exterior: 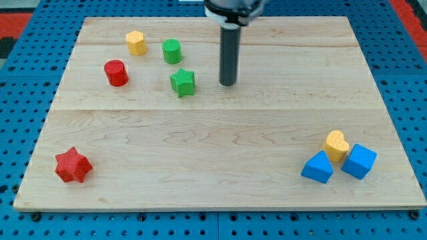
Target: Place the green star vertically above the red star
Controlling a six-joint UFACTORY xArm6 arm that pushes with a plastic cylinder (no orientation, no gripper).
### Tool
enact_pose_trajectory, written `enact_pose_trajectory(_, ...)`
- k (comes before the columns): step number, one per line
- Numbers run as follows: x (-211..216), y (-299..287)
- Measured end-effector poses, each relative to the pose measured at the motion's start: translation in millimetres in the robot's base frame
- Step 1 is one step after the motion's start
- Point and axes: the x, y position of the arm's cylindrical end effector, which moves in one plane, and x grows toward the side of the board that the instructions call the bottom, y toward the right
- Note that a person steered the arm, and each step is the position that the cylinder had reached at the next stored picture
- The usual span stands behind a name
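The green star (182, 82) lies in the upper middle-left of the wooden board (220, 133). The red star (72, 165) lies near the board's bottom-left corner, far below and to the left of the green star. My tip (228, 83) rests on the board to the right of the green star, at about the same height, with a clear gap between them.
A green cylinder (171, 51) stands just above the green star. A yellow hexagonal block (136, 42) and a red cylinder (116, 73) lie to its upper left. At bottom right sit a yellow heart-like block (336, 145), a blue triangular block (317, 167) and a blue cube (359, 161).
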Motion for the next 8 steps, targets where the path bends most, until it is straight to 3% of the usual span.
enact_pose_trajectory(1, 19, -95)
enact_pose_trajectory(2, 29, -143)
enact_pose_trajectory(3, -23, -123)
enact_pose_trajectory(5, -60, -179)
enact_pose_trajectory(7, -68, -184)
enact_pose_trajectory(8, -40, -195)
